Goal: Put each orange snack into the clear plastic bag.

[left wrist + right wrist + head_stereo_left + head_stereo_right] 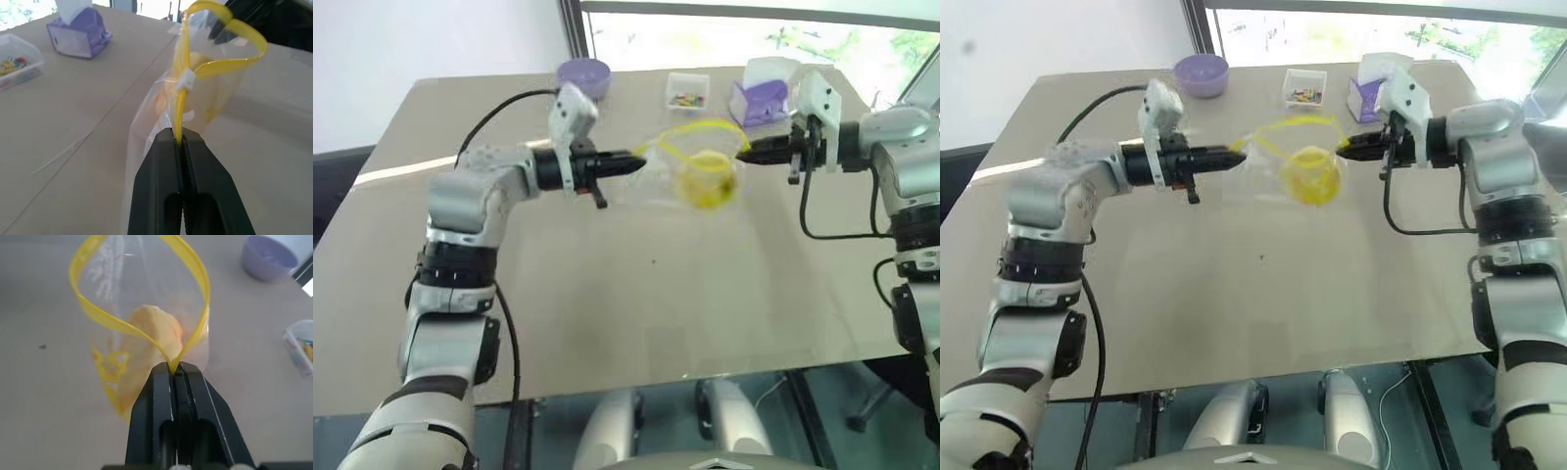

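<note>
The clear plastic bag (690,171) hangs above the bench (636,294), mouth gaping, strung between both arms. Left pincer (641,163) pinches its yellow seal strip at nine o'clock, right pincer (744,154) clamps it at three. The orange snack (154,330) sits inside, down in the bag's belly.

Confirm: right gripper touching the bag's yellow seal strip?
Touching. The right wrist view shows the right gripper shut on the yellow seal strip of the clear plastic bag.
</note>
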Controlling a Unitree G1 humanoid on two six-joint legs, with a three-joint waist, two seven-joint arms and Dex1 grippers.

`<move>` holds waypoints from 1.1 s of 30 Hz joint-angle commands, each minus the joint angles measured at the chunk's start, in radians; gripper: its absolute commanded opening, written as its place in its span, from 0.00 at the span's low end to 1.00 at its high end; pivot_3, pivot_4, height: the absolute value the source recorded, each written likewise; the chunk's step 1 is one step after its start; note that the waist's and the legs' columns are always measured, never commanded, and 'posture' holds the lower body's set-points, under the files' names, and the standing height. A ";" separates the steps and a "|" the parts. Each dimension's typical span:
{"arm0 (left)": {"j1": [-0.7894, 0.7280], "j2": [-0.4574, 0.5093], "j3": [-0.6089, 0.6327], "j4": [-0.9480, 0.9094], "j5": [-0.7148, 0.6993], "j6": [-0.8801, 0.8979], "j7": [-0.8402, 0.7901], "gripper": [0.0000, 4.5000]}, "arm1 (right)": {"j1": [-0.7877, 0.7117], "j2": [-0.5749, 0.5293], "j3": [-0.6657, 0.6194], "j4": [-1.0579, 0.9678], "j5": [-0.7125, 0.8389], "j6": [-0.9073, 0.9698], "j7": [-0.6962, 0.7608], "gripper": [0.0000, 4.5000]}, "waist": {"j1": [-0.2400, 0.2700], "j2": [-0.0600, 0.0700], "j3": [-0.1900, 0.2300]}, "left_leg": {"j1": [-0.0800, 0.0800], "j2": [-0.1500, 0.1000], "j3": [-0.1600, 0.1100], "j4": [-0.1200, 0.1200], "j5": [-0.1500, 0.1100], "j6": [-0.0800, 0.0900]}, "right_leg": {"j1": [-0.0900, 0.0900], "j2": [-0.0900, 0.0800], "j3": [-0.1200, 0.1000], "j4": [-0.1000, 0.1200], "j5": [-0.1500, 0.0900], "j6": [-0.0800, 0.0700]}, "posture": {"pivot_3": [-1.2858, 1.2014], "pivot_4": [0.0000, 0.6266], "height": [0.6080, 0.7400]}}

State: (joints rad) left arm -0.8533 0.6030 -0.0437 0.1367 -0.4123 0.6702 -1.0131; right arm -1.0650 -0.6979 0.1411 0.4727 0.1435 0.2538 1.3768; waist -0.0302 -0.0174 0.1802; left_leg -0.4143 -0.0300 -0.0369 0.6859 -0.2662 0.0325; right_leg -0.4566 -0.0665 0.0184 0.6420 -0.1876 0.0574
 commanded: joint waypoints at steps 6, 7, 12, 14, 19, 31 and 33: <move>-0.053 -0.012 0.048 -0.069 -0.038 -0.014 0.015 0.00 | -0.078 -0.052 0.032 -0.065 -0.017 -0.016 0.093 0.01 | -0.001 0.000 0.000 | 0.001 0.000 0.000 0.000 0.000 0.000 | 0.000 0.000 0.000 0.000 0.000 0.000 | 0.52 0.24 1.00; -0.047 -0.013 0.057 -0.097 -0.068 -0.004 -0.006 0.00 | -0.083 -0.047 0.029 -0.074 -0.005 -0.002 0.098 0.01 | -0.002 0.000 0.000 | 0.001 0.000 0.000 0.000 0.000 0.000 | 0.000 0.000 0.000 0.001 0.000 0.000 | 0.52 0.24 1.00; -0.070 -0.025 0.070 -0.081 -0.046 -0.025 0.056 0.00 | -0.087 -0.046 0.061 -0.021 -0.085 -0.093 0.039 0.01 | -0.004 0.000 0.000 | 0.001 0.000 0.000 0.000 0.000 0.000 | 0.000 0.000 0.000 0.000 0.000 0.000 | 0.52 0.24 1.00; -0.072 -0.024 0.066 -0.054 -0.039 -0.040 0.048 0.00 | -0.081 -0.051 0.073 -0.004 -0.102 -0.112 0.046 0.01 | -0.003 0.000 0.000 | 0.001 0.000 0.001 0.001 0.000 0.000 | 0.000 0.000 0.000 0.001 0.000 0.000 | 0.52 0.24 1.00; -0.179 -0.063 0.051 0.170 0.108 -0.232 0.215 0.00 | -0.196 -0.040 0.122 0.358 -0.328 -0.387 -0.318 0.01 | -0.002 0.000 0.000 | 0.001 0.000 0.001 0.001 0.000 0.000 | 0.000 0.000 0.000 0.001 0.000 0.000 | 0.52 0.24 1.00; 0.182 -0.050 -0.137 0.017 0.415 -0.690 0.276 0.00 | 0.255 -0.078 0.068 -0.032 -0.351 -0.436 -0.541 0.01 | -0.005 0.001 0.000 | -0.002 0.000 0.003 -0.007 -0.001 0.001 | -0.002 -0.001 0.003 -0.002 0.001 0.001 | 0.52 0.24 1.00; 0.294 -0.034 -0.158 -0.073 0.442 -0.691 0.276 0.00 | 0.422 -0.056 0.063 -0.183 -0.366 -0.365 -0.578 0.01 | -0.005 0.002 0.000 | -0.006 -0.001 0.005 -0.005 -0.001 0.002 | -0.008 -0.002 0.005 0.001 0.001 0.001 | 0.52 0.24 1.00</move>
State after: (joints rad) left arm -0.6344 0.5150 -0.2330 0.2004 -0.0020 0.0021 -0.7558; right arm -0.7514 -0.7299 0.2654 0.4590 -0.2073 -0.2029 0.8607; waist -0.0349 -0.0155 0.1802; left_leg -0.4237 -0.0313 -0.0315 0.6864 -0.2670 0.0343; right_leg -0.4680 -0.0686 0.0234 0.6435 -0.1866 0.0586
